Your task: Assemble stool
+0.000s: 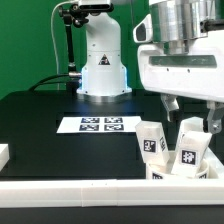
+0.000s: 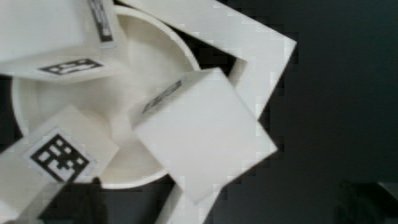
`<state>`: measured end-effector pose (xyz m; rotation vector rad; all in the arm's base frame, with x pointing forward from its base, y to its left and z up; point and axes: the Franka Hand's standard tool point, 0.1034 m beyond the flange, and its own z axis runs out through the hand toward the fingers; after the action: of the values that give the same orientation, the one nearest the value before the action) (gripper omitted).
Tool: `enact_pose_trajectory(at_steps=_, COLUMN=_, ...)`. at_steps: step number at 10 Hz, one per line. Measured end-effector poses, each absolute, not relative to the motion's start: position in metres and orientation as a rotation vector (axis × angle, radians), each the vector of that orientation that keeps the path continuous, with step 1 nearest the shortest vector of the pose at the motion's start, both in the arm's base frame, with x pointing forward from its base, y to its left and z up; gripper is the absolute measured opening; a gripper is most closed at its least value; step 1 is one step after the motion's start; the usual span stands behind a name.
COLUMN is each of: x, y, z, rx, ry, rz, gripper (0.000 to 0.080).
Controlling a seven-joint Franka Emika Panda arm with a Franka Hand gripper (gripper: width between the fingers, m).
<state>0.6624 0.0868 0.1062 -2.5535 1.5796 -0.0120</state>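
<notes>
The stool's parts stand at the exterior view's lower right, against the front rail. Two white blocky legs with black-and-white tags, one [image 1: 151, 146] and another [image 1: 190, 150], rise tilted from the low round seat [image 1: 200, 171], which the rail mostly hides. My gripper [image 1: 192, 112] hangs just above them with its fingers [image 1: 171, 103] apart and nothing between them. In the wrist view the round seat [image 2: 151, 55] is at the left. Two tagged legs, one [image 2: 71, 50] and another [image 2: 54, 150], and an untagged leg face [image 2: 205, 135] stand on it. My fingertips do not show clearly there.
The marker board [image 1: 100, 125] lies mid-table in front of the robot base [image 1: 102, 60]. A long white rail [image 1: 70, 192] edges the table's front, and a small white block [image 1: 3, 153] sits at the exterior view's left edge. White rails [image 2: 240, 40] cross behind the seat.
</notes>
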Motion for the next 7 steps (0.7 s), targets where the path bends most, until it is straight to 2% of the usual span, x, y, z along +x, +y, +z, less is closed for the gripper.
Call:
enact_pose_trajectory(at_steps=2, x=0.6624, y=0.0862, z=0.1061, rx=-2.658, ry=1.401, rz=-0.027, gripper=0.0649)
enact_pose_trajectory(at_steps=7, x=0.6642, y=0.0921, z=0.1028, rx=-3.015, ry=0.364, rz=-0.117, gripper=0.0649)
